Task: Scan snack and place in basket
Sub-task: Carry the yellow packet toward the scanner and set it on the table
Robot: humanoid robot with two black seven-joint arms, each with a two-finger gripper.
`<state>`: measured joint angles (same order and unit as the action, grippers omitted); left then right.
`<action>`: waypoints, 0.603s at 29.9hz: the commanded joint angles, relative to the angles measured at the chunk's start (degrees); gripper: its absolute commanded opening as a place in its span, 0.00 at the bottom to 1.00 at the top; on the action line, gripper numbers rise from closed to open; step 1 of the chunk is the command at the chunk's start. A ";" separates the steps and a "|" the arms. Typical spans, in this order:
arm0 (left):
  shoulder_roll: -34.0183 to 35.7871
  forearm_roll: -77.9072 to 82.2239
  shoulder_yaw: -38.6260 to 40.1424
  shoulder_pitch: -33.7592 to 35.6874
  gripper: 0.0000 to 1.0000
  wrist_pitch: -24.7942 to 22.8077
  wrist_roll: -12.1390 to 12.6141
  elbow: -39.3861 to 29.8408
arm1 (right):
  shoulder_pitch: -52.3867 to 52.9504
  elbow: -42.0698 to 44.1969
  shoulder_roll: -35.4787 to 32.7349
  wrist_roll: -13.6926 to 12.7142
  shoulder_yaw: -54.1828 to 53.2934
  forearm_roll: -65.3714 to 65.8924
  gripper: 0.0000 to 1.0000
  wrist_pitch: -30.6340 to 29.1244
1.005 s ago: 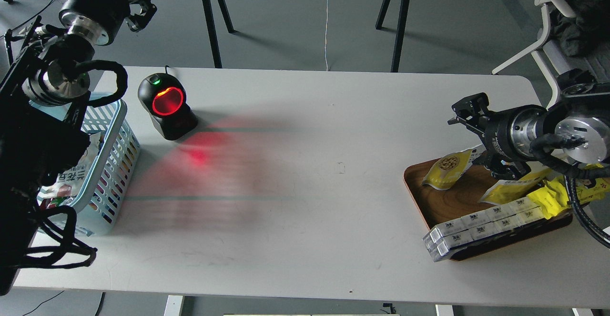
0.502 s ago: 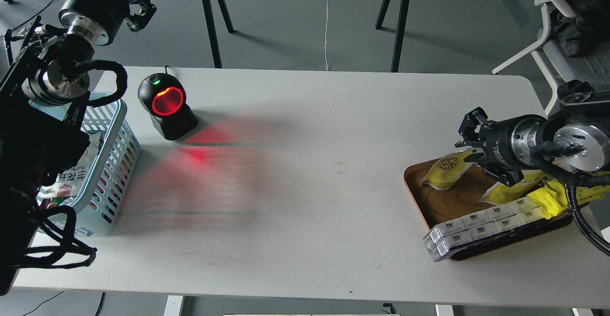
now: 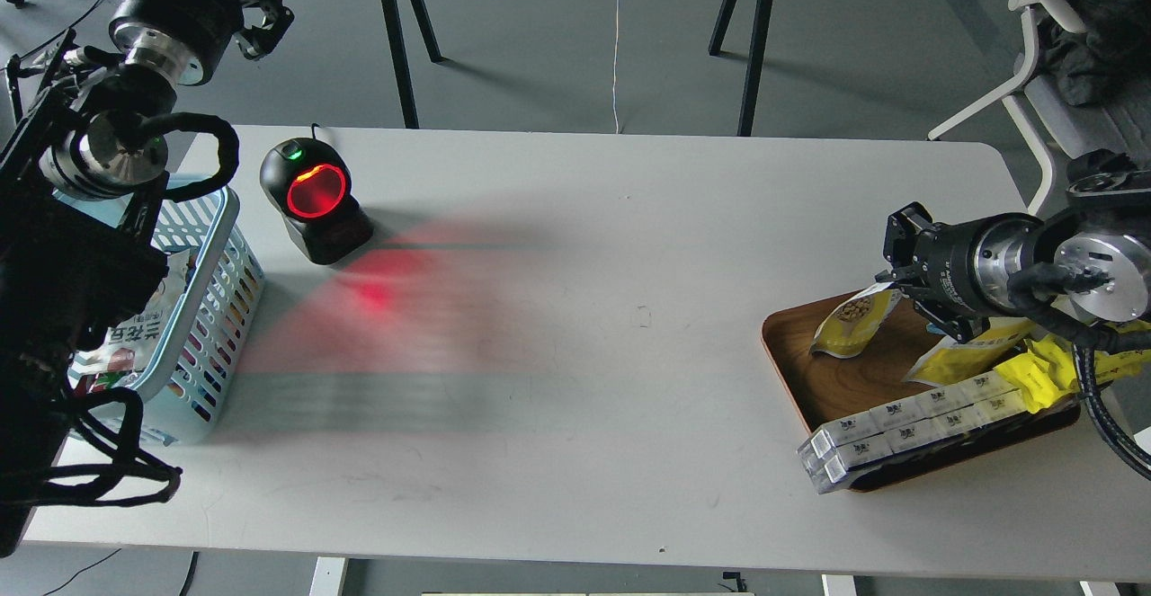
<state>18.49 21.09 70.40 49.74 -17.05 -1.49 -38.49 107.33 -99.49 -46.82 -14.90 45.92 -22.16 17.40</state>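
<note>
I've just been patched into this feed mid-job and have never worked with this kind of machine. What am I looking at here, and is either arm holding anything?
There is one view, taken from the robot's own head looking down at a white table. The black arms at both edges are the robot's own.

The right pincer is at the top edge of the snack, a yellow-and-white pouch on the brown wooden tray. The pouch looks tilted up there, and the pincer has closed on it. Bright yellow packets and white boxes also lie on the tray.

The left pincer is raised at the far left, away from everything; its state is unclear. Below it sits the light blue basket, with items inside. The black scanner glows red onto the table.
</note>
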 commanded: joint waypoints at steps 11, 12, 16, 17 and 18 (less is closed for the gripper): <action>0.14 0.09 0.00 0.09 1.00 0.00 -0.01 0.00 | 0.25 0.70 3.29 -0.83 -26.05 -11.14 0.00 10.60; 0.14 0.00 0.00 0.09 1.00 0.00 -0.01 0.00 | 0.42 1.31 5.23 -0.66 -26.32 -11.50 0.00 10.60; 0.06 0.09 0.00 0.18 1.00 0.09 -0.01 0.00 | -0.45 4.56 14.54 -0.66 -26.41 -11.50 0.00 10.60; 0.06 0.00 0.00 0.18 1.00 0.09 -0.01 0.00 | -0.71 5.79 16.65 -0.66 -26.33 -11.50 0.00 10.60; 0.06 0.00 0.00 0.18 1.00 0.09 -0.01 0.00 | -1.24 7.28 19.02 -0.66 -26.32 -11.68 0.00 10.60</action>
<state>18.56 21.14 70.40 49.87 -16.97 -1.49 -38.50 107.07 -95.51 -33.98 -15.58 19.61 -33.61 28.00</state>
